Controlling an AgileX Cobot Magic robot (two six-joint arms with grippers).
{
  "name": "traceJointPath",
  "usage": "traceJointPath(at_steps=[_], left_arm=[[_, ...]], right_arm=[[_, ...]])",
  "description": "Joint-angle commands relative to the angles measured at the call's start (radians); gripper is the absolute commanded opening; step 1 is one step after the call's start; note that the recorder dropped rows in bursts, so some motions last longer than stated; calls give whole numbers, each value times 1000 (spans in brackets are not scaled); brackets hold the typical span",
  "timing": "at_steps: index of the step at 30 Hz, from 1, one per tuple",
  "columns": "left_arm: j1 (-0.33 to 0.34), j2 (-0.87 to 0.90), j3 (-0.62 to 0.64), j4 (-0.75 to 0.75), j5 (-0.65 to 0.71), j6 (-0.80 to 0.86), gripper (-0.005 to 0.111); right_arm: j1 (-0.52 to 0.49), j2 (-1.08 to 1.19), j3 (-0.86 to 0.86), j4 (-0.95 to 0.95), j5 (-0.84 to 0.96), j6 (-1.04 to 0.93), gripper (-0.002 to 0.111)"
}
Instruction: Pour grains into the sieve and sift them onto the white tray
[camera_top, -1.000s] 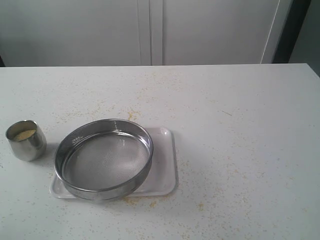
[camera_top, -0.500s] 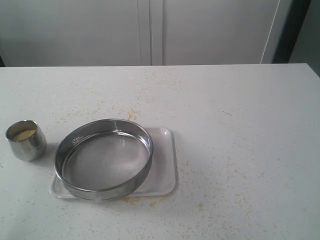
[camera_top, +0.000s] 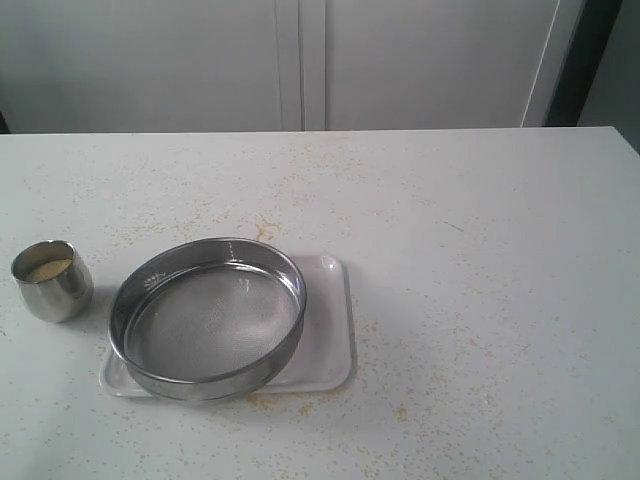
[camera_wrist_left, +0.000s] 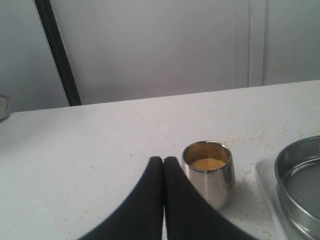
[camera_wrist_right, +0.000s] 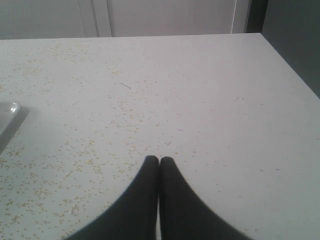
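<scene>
Steel cup (camera_wrist_left: 208, 176) of loose grains (camera_wrist_left: 208, 163), likely slippery, is best clasped mid-wall; left gripper (camera_wrist_left: 163, 161) and right gripper (camera_wrist_right: 159, 160) are pressed together.

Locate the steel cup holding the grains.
In the exterior view the steel cup stands upright at the far left, just left of the sieve, not touching it.

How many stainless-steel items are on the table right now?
2. The small steel cup, holding grains, stands apart to the left of the sieve in the exterior view; the sieve sits on the white tray. Nothing looks hidden.
</scene>
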Motion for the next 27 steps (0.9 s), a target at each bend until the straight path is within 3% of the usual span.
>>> traceJointPath(at_steps=[1,9,16,22,27], left_arm=[[2,-4,4,-5,-86,-4,0],[2,-4,4,-5,-267,-8,0],[2,-4,4,-5,-307,-8,0],[2,-4,4,-5,-252,-8,0],[2,77,4,-14,-268,-11,0]], right_arm=[[-9,-5,5,-1,-16,3,0],[-9,-5,5,-1,-16,3,0],[-9,-5,5,-1,-16,3,0],[-9,-5,5,-1,-16,3,0],[-9,-5,5,-1,-16,3,0]])
